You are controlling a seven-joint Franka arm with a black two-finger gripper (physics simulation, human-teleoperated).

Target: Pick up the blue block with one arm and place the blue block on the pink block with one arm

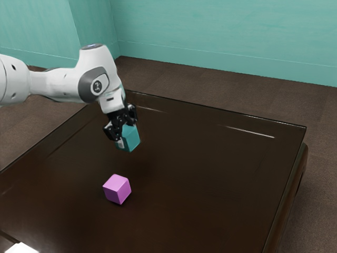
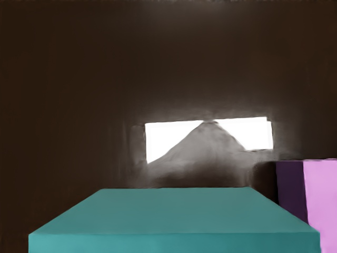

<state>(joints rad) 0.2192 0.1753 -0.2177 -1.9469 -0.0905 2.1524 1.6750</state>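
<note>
The blue block, a small solid cube of a teal-leaning blue, hangs in the air above the table, clamped from two sides between the black fingers of the gripper and clear of the surface. Beneath it spreads the broad, dark brown, glossy rectangular table, whose polish throws back a bright rectangular glare in the wrist view. Over the table reaches the white and grey jointed arm, entering from the exterior view's left and bending down at the wrist. Smaller is the pink block, a matte pink-violet cube resting flat on the table, nearer the exterior camera than the gripper and not beneath it. From the wrist it shows off to one side of the held cube, lower, with one corner edge turned toward the camera. The carry looks under way, the stacking not yet done. The likely failure is a release off centre or with the two cubes' faces misaligned, so the blue one overhangs, tips and slides off. A descent that clips the pink cube's edge would instead shove it across the slick tabletop.
</note>
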